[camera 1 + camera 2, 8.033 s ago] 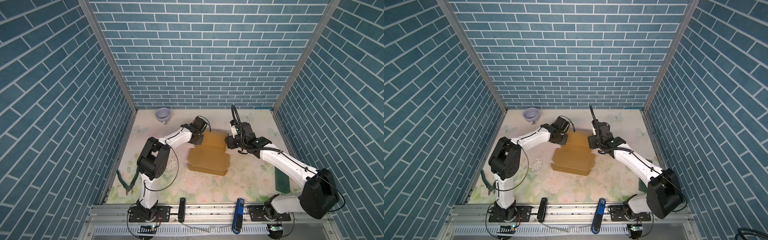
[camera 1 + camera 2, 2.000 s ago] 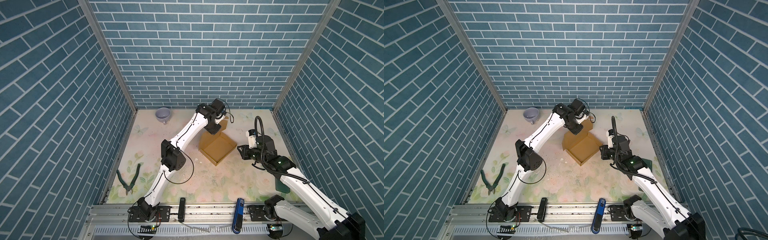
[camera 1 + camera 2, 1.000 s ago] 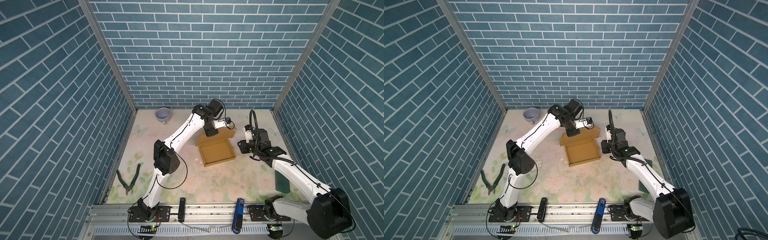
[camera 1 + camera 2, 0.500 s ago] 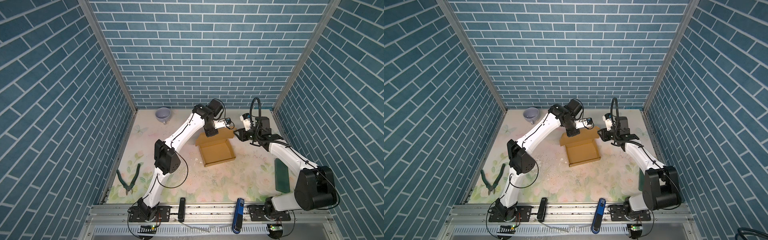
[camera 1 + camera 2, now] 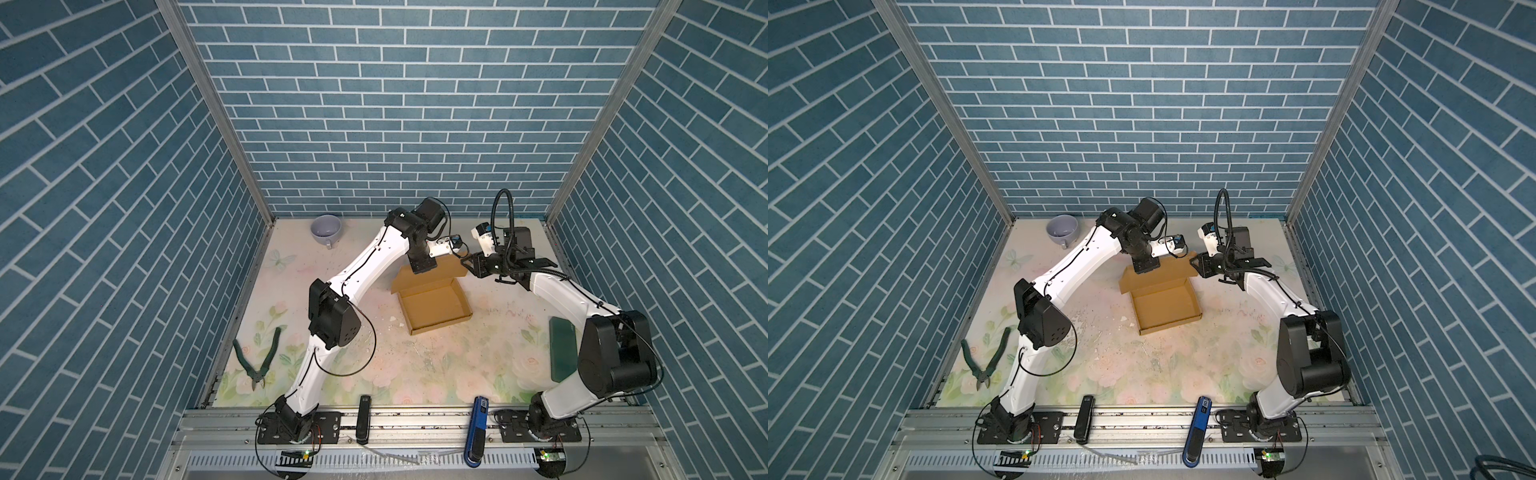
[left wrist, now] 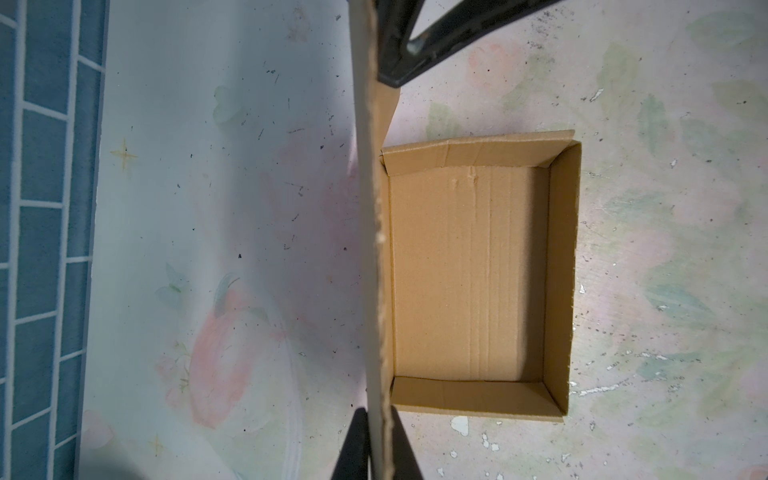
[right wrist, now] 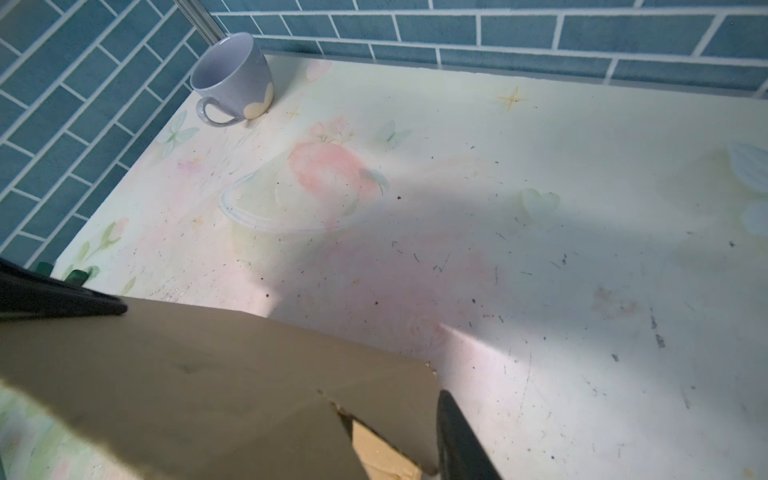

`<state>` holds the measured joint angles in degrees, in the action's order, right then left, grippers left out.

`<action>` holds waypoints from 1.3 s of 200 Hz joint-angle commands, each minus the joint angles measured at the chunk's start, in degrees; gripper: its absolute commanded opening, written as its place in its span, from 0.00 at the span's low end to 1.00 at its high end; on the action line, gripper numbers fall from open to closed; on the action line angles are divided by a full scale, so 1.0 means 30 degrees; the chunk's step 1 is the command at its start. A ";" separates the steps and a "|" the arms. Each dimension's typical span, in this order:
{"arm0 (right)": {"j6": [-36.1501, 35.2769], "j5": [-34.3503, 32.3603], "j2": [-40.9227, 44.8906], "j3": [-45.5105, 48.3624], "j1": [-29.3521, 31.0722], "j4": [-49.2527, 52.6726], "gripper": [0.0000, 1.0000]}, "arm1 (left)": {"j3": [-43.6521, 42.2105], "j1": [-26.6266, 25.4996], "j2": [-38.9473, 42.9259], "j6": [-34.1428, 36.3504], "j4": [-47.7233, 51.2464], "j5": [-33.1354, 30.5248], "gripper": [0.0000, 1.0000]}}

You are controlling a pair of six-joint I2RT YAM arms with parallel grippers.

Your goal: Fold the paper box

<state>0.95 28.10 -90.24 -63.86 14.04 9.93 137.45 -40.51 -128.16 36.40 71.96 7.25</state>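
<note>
Two claws are working at the paper box (image 5: 436, 307) in both top views. The left claw (image 5: 422, 268) is reaching down and pinching the upright lid (image 5: 446, 270). The open tray (image 5: 1165, 308) is lying flat just in front of that claw. The right claw (image 5: 466, 262) is sitting at the lid's other end, and its state cannot be told here. A mug (image 5: 326, 229) is standing well apart from the left claw, by the back wall.

Left wrist view: the fingers (image 6: 357, 444) are pressing together on the lid's edge, with the tray lying just beside them.

Right wrist view: one finger (image 7: 461, 436) is showing beside the lid's corner. The cardboard is hiding the rest, so the grip cannot be told.
</note>
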 commanded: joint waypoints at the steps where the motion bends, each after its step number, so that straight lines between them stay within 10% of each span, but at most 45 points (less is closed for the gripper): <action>1: -0.0961 0.0712 -0.0104 -0.0937 0.0122 0.0436 0.30 | 0.0408 0.0046 -0.0160 -0.0359 -0.0104 0.0448 0.11; 118: -0.0899 -0.1438 0.0530 -0.0599 0.1204 0.1452 0.06 | -0.0573 0.0027 0.0361 -0.1576 -0.1259 0.0460 0.13; 260: -0.2104 -0.1982 0.1675 0.0337 0.1380 0.2173 0.00 | -0.7475 0.1874 0.6119 -0.4835 -0.4385 -0.1955 0.52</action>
<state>-2.42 21.80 -87.09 -64.03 17.87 15.62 119.00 -36.60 -113.36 24.86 61.49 2.37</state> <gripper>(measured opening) 0.053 0.516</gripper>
